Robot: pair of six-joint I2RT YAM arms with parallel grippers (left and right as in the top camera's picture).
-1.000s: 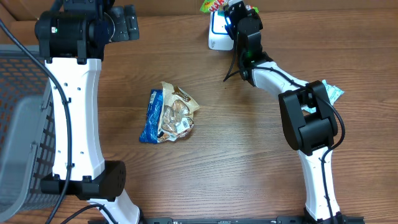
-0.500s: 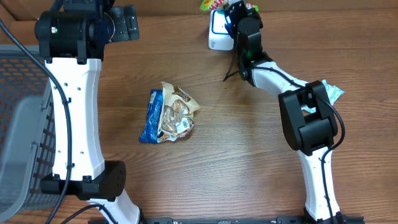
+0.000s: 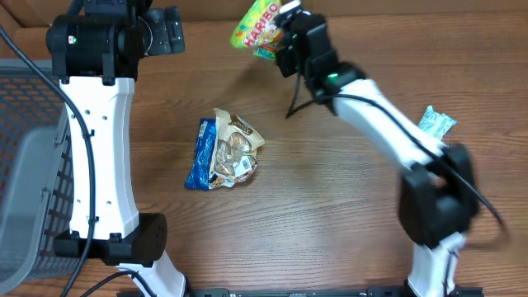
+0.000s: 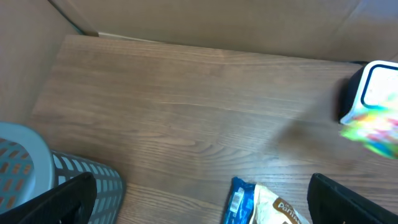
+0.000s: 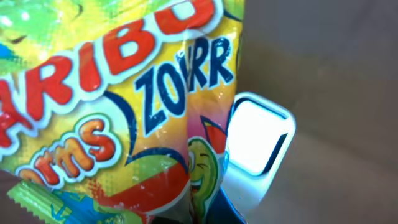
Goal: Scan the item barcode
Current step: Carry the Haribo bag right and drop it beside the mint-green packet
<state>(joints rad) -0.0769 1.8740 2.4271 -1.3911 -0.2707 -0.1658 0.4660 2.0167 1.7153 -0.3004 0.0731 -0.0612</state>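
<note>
We find the right gripper (image 3: 280,37) clamped shut on one end of the Haribo bag (image 3: 257,23), which hangs clear of the table (image 3: 330,206) at its far edge, just in front of the scanner (image 5: 258,143). The left gripper (image 4: 200,183) stands fully open and empty, well apart. Pick-up is done. The bag is being carried away from the scanner, though no barcode shows in any view, so we judge the read unconfirmed. From overhead the bag's long axis runs across the table, slightly tilted, its free end pointing to the picture's left. Its printed front faces the wrist camera. A snack packet (image 3: 223,153) lies untouched mid-table.
</note>
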